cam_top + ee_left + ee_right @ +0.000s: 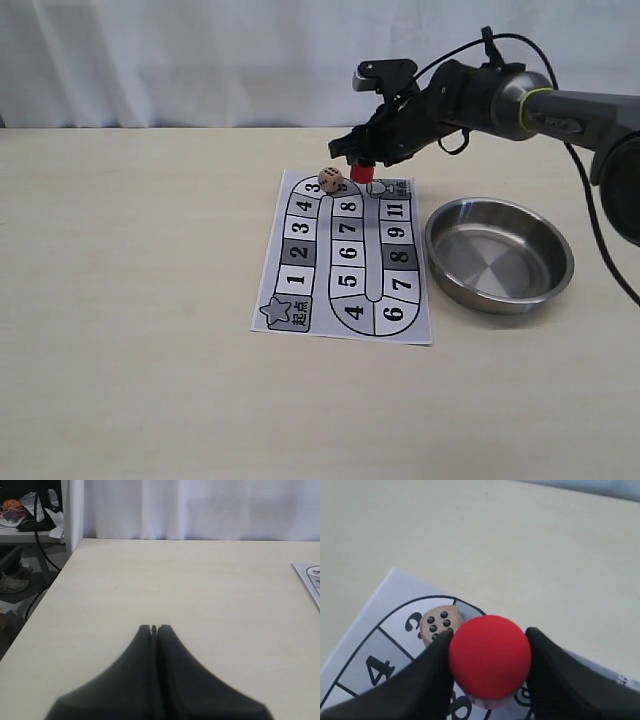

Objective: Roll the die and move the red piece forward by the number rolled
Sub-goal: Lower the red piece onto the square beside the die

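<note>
The red piece (361, 174) (490, 656) is at the far end of the printed board (345, 258), near the top of the 8 column. My right gripper (360, 166) (490, 652) is shut on it, one black finger pressed against each side. The die (330, 180) (437, 622), a tan cube with several dots on top, rests on the board just beside the piece, by the far squares. My left gripper (154, 628) is shut and empty over bare table, out of the exterior view.
A steel bowl (499, 254) sits empty to the right of the board. The table's left edge (45, 600) drops off to a cluttered floor. White curtain (200, 60) lines the back.
</note>
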Controlling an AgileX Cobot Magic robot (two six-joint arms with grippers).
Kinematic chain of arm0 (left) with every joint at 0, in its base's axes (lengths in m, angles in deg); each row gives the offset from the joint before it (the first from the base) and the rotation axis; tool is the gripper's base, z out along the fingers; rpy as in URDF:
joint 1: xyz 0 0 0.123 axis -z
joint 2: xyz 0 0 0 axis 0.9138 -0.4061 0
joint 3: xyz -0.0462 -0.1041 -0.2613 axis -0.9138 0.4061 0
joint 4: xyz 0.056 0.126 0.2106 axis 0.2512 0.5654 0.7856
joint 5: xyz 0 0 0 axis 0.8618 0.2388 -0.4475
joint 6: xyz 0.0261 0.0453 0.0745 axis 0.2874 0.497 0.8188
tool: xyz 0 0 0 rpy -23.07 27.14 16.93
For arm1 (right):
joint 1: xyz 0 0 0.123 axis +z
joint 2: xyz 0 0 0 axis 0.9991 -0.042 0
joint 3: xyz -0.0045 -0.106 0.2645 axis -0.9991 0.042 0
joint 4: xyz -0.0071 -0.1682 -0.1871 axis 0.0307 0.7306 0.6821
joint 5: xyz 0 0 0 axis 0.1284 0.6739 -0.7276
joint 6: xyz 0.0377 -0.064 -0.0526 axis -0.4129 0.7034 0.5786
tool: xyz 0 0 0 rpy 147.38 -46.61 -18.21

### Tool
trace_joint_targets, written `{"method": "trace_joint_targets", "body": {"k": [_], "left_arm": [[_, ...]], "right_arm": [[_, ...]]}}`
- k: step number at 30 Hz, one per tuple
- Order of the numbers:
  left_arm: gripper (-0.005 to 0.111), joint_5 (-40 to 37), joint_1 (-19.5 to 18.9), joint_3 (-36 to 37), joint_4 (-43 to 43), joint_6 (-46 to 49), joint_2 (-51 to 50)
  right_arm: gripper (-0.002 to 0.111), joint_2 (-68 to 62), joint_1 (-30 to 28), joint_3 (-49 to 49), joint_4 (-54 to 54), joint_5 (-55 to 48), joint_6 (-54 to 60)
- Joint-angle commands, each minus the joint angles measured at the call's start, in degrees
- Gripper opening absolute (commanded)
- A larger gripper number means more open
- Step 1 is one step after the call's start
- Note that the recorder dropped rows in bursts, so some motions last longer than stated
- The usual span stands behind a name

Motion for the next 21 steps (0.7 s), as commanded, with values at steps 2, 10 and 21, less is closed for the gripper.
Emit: {"method": "trace_joint_targets", "body": {"k": [2,10,21], "left_arm": [[0.000,0.8,0.0,0.2,0.0,-0.4,0.0],[0.000,0.8,0.0,0.2,0.0,-0.4,0.0],[0.000,0.8,0.0,0.2,0.0,-0.4,0.0]], "right_arm": [[0.004,-1.9,0.0,-0.1,-1.2,1.6,0.7],[0.004,-2.9,0.0,-0.1,-7.2,3.9,5.6],[0.004,-3.6,1.3,-0.1,-8.1,6.0,10.9]]}}
